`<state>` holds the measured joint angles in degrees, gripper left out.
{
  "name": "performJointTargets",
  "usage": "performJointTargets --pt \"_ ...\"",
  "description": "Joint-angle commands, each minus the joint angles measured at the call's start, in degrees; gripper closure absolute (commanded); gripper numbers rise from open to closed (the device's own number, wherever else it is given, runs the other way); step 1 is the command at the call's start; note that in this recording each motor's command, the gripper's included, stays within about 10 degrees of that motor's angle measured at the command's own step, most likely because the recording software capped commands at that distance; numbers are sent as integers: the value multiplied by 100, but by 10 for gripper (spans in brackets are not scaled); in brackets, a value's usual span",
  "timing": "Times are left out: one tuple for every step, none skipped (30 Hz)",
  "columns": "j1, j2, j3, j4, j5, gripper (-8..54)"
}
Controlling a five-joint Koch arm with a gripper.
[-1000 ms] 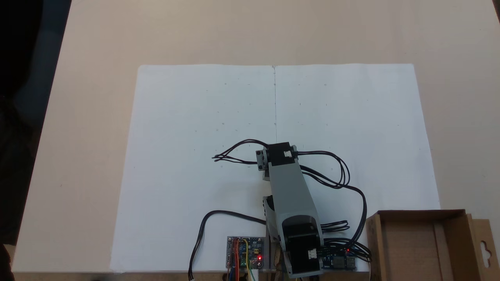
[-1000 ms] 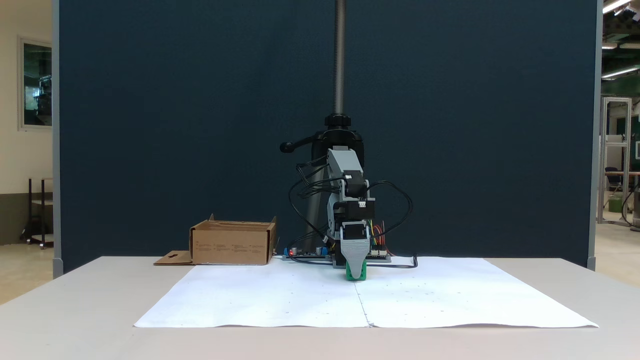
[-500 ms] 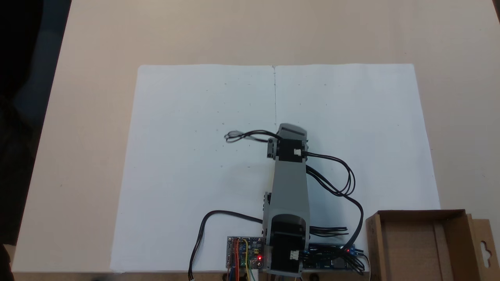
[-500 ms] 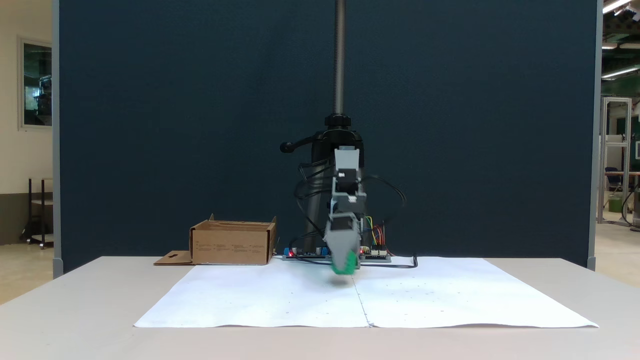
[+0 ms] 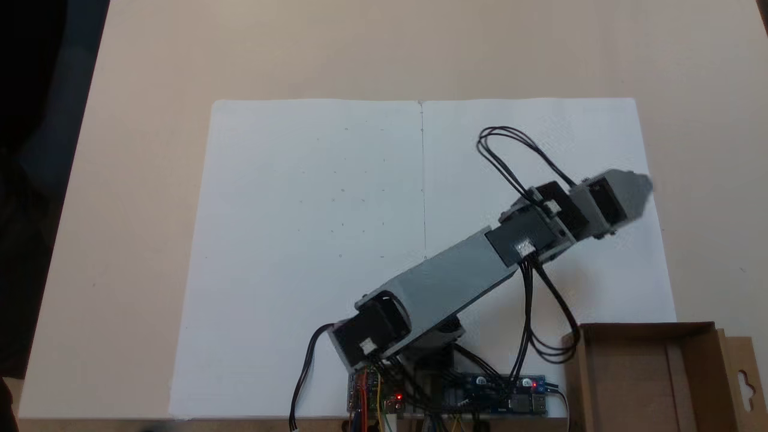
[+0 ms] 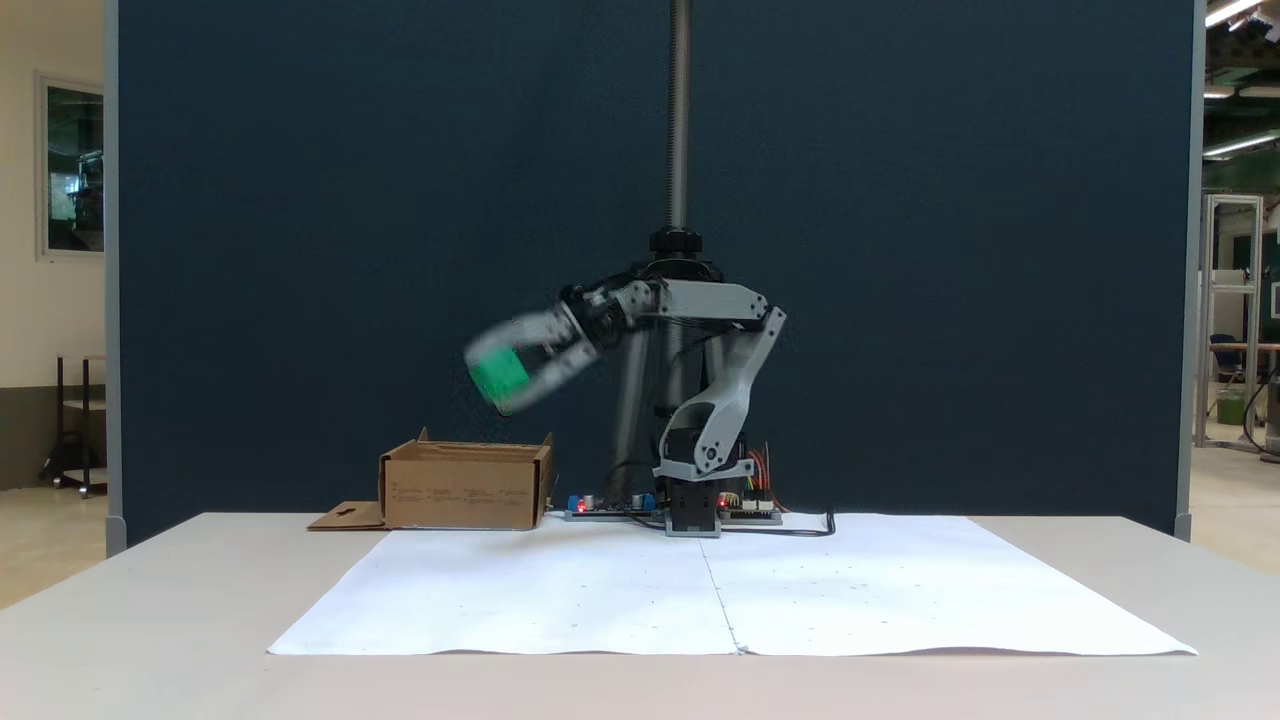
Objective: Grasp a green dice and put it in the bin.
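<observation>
The green dice (image 6: 500,373) hangs in the air, blurred by motion, with my gripper (image 6: 492,388) shut on it. It is high above the table, a little above and to the right of the bin's (image 6: 460,493) open top. From above, my gripper (image 5: 641,187) points to the right edge of the paper, well beyond the far side of the bin (image 5: 574,372), and the gripper body hides the dice. The bin is a shallow brown cardboard box with a hang-hole flap (image 5: 745,384).
A large white paper sheet (image 5: 312,240) covers the middle of the table. Circuit boards (image 5: 510,403) with red lights and loose black cables (image 5: 540,312) lie at the arm's base beside the bin. A dark partition (image 6: 300,250) stands behind the table.
The arm lifted the dice off the paper's centre and swung it up and toward the bin's side. The arm has stretched out and is blurred by fast motion.
</observation>
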<state>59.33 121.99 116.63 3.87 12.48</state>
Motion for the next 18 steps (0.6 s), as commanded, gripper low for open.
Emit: performJointTargets --pt "86 9 -413 -369 -229 336" --pt "923 -105 -589 -369 -378 336" --pt "1116 -114 -589 -369 -404 336" --pt "1318 -132 -589 -369 -457 336" --pt "1503 -149 -598 -369 -519 336" --pt "1696 -167 -598 -369 -554 336" --pt "1890 -193 -598 -369 -580 336" --pt "2215 -237 -598 -360 -650 336" --pt "2540 -290 -598 -360 -650 336" --pt "3094 -369 -598 -316 -694 336" --pt "3243 -413 -598 -308 -694 336" --pt "3410 -466 -598 -308 -712 336" --pt "3656 -554 -598 -237 -817 336" --pt "3779 -606 -598 -202 -923 336" --pt "3902 -677 -598 -185 -993 336" --pt "4017 -712 -598 -141 -1055 336" --pt "4175 -773 -598 62 -1257 336" --pt "4254 -817 -598 167 -1345 336"
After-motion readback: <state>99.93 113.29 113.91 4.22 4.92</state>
